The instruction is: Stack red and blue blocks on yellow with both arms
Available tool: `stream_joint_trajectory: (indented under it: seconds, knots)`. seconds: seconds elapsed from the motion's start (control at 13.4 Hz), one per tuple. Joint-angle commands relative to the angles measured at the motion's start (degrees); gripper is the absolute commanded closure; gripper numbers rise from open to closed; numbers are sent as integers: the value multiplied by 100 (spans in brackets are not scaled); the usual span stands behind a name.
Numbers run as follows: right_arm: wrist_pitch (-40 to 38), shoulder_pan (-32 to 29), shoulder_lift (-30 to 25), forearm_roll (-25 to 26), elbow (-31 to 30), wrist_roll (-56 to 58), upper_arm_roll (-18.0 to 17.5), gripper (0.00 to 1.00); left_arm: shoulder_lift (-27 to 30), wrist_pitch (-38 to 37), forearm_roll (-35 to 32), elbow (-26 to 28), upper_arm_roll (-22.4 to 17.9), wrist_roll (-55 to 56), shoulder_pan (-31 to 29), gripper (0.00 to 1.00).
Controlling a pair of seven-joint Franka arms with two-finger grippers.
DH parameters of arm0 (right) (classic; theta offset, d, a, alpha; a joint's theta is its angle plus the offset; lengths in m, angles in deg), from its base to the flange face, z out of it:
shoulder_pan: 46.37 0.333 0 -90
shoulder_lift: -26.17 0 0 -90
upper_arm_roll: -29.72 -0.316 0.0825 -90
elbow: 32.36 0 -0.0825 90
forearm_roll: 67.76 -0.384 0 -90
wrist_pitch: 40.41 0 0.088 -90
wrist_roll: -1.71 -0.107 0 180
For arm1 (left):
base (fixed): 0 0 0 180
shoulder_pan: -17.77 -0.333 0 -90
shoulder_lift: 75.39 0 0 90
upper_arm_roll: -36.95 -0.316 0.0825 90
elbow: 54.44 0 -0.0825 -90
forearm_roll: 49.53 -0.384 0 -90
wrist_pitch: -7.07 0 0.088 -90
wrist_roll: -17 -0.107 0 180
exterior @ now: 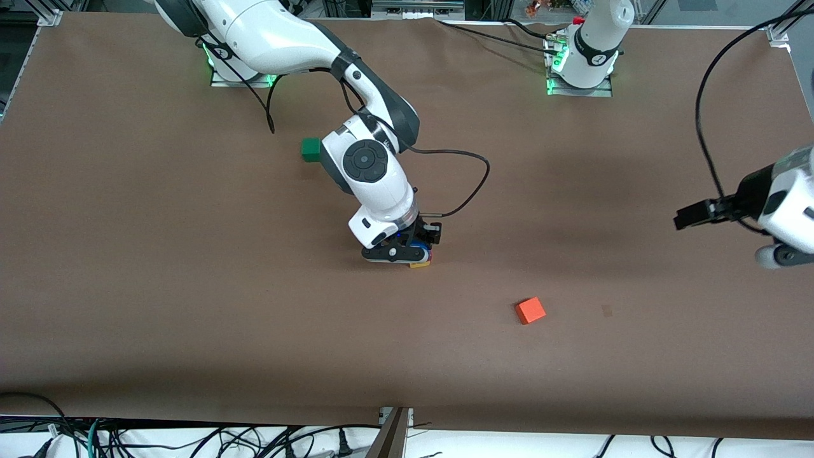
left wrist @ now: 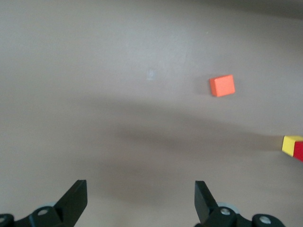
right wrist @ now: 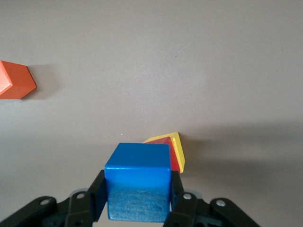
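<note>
- Right gripper (right wrist: 137,208): mine, pinching the blue cube (right wrist: 138,188) between both fingers, low over the stack near mid-table. I hold it by two opposite side faces so the bottom face stays free to seat.
- Red cube (right wrist: 171,153): sits on the yellow cube (right wrist: 179,147), the landmark here. Red looks turned a little against yellow, so yellow's edge shows along one side.
- Blue cube, placement: in the right wrist view it hangs beside the stack's centre, not squarely over it; whether it touches red I cannot tell. My judgement: red is done, blue is the step in hand and needs centring before release.
- Left gripper (left wrist: 140,201): mine too, fingers spread wide and empty, moving through the air over the table's left-arm end, well apart from yellow.
- Orange cube (exterior: 530,310): not part of the job; nearer the front camera than yellow, toward the left arm's end, well apart.
- Green cube (exterior: 310,149): also unused; farther from the front camera than yellow, partly hidden by my right arm.
- Table (exterior: 127,286): bare brown surface all round yellow, edges distant, so there is free room to lift straight up.
- Risk, as I judge it: an off-centre release or a finger brushing red could topple the stack.
</note>
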Motion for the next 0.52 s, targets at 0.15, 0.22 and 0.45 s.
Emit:
stream_joint_trajectory:
  seconds: [0.15,0.22,0.45]
  knots:
    - [-56,22,153,63,235,97,18,69,1011,385,-127,1510,129,-462,-127,0]
    - [-135,22,145,64,235,97,18,69,1029,403,-127,1598,138,-690,-136,0]
    - [-241,13,153,72,235,106,18,69,1265,709,-110,1974,242,-745,-224,0]
